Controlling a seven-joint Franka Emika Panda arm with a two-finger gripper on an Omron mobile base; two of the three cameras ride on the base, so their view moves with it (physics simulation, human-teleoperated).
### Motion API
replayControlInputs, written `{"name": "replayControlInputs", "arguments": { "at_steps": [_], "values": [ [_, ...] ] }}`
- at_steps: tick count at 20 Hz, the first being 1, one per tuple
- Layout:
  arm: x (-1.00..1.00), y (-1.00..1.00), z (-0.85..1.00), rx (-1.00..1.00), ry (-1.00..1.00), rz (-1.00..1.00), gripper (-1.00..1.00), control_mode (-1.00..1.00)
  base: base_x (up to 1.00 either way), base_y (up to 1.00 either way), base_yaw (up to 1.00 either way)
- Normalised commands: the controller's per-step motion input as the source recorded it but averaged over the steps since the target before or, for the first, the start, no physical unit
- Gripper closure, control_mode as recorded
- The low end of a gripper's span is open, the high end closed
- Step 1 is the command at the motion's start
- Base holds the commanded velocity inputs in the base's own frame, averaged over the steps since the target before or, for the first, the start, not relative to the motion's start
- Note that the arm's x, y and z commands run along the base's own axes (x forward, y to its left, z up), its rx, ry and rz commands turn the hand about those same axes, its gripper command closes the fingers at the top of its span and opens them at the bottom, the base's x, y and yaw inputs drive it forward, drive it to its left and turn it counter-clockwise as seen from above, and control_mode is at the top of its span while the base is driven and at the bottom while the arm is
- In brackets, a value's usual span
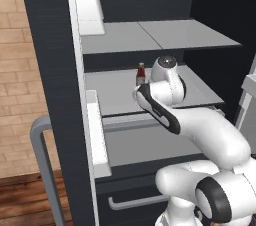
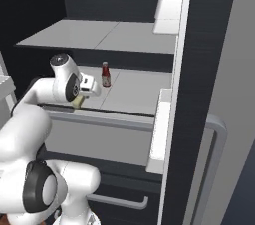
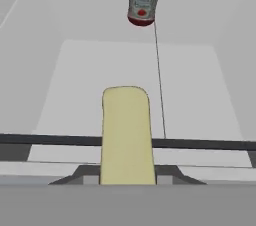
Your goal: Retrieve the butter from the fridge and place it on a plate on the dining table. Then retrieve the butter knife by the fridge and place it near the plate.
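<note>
The fridge (image 1: 47, 60) stands open, its grey shelves bare to me. My gripper (image 2: 79, 98) reaches over the front edge of the middle shelf (image 2: 129, 92) and is shut on the butter (image 3: 126, 135), a pale-yellow stick that runs lengthwise out from between the fingertips. In the right base view the butter (image 2: 78, 101) hangs just under the hand, above the shelf's front lip. In the left base view the arm's wrist (image 1: 167, 77) covers the hand. The plate, the dining table and the butter knife are out of view.
A small red bottle (image 2: 105, 74) with a white label stands upright on the same shelf, behind the butter. White door bins (image 1: 90, 7) hang on the open door (image 2: 209, 45). A lower drawer with a grey handle (image 1: 137, 201) sits below.
</note>
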Motion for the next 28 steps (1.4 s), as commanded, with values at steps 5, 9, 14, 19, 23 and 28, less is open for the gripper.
{"name": "replayControlInputs", "arguments": {
  "at_steps": [5,9,14,19,23,28],
  "values": [
    [-0.65,-0.04,0.25,-0.01,0.34,0.0,1.0,-1.0,0.0,0.0,0.0],
    [-0.5,-0.01,0.01,-0.11,0.27,0.0,1.0,-1.0,0.0,0.0,0.0],
    [-0.48,-0.17,0.0,-0.08,0.0,-0.04,1.0,-1.0,0.0,0.0,0.0],
    [-0.43,-0.3,0.0,0.0,-0.19,-0.03,1.0,-1.0,0.0,0.0,0.0],
    [-0.19,-0.32,0.0,0.04,-0.07,0.0,1.0,-1.0,0.0,0.0,0.0],
    [0.0,-0.39,0.0,0.11,0.0,0.0,1.0,-1.0,0.0,0.0,0.0]
  ]
}}
